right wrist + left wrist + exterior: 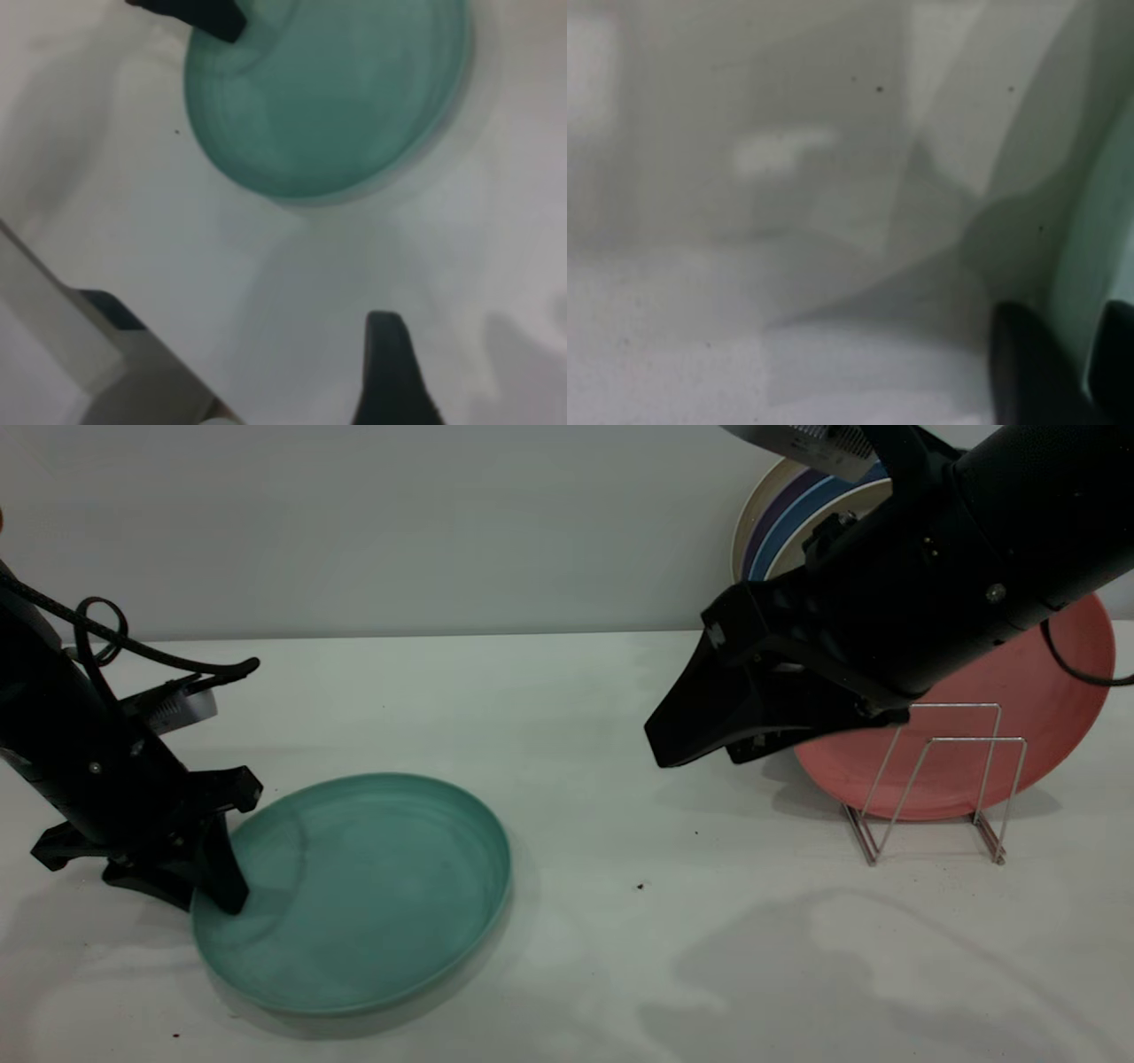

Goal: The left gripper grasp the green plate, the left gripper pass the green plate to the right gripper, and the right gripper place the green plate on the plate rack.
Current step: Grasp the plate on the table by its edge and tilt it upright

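At the worktop's left side, our left hand (208, 886) straddles the near-left rim of the green plate (372, 886), one pointed black finger inside the rim and the other outside it; the left wrist view shows a strip of teal between the two fingers, but we cannot tell whether they have clamped the rim yet. The plate lies on the white worktop (576, 717), its far-right side apparently raised a little. We judge the first step, the grasp, to be in hand: next the fingers must pinch the low upturned rim firmly and lift the plate clear towards the middle for the handover. Our right hand (687, 735) hangs in the air above the worktop, left of the plate rack (939, 779); it is open. The plate is matte, round and shallow. The rack is thin silver wire bent into trapezoid loops, with a salmon-pink plate (1054, 682) standing upright behind them and a striped plate (780, 514) behind that.
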`<action>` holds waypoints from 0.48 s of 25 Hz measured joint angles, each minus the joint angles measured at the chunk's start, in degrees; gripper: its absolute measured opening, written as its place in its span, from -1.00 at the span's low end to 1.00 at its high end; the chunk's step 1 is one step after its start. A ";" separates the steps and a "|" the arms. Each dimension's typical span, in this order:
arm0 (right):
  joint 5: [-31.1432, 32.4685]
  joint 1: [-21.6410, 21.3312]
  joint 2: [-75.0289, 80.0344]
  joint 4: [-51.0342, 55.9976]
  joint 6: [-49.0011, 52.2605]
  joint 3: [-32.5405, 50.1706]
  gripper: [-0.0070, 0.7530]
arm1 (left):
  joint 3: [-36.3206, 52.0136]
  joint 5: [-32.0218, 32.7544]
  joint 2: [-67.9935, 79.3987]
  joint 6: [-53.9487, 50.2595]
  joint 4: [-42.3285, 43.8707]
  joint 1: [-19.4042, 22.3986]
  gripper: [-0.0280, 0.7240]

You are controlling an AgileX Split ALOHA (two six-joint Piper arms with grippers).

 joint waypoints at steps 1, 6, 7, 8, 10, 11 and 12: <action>0.25 0.00 0.25 0.27 0.96 0.00 0.36 | 0.00 0.00 0.00 0.15 0.00 0.00 -0.70; 0.80 0.00 2.53 1.36 2.21 0.00 0.36 | -1.04 2.65 0.00 0.44 -0.41 0.00 -0.85; 0.98 -0.08 3.07 1.51 2.21 0.00 0.36 | -1.70 4.22 0.00 0.65 -0.34 0.00 -0.85; 1.39 -0.45 3.62 1.64 2.21 0.00 0.36 | -2.56 5.83 0.00 1.10 -0.34 0.00 -0.86; 3.45 -1.88 4.82 2.44 2.26 -0.07 0.36 | -4.27 9.84 -0.06 2.61 -0.22 0.00 -0.88; 4.82 -3.07 5.63 3.23 2.26 -0.15 0.36 | -5.03 11.71 -0.30 3.85 -0.27 0.00 -0.88; 6.04 -4.43 6.39 3.90 2.17 -0.39 0.36 | -5.70 13.19 -0.66 4.99 -0.72 0.00 -0.88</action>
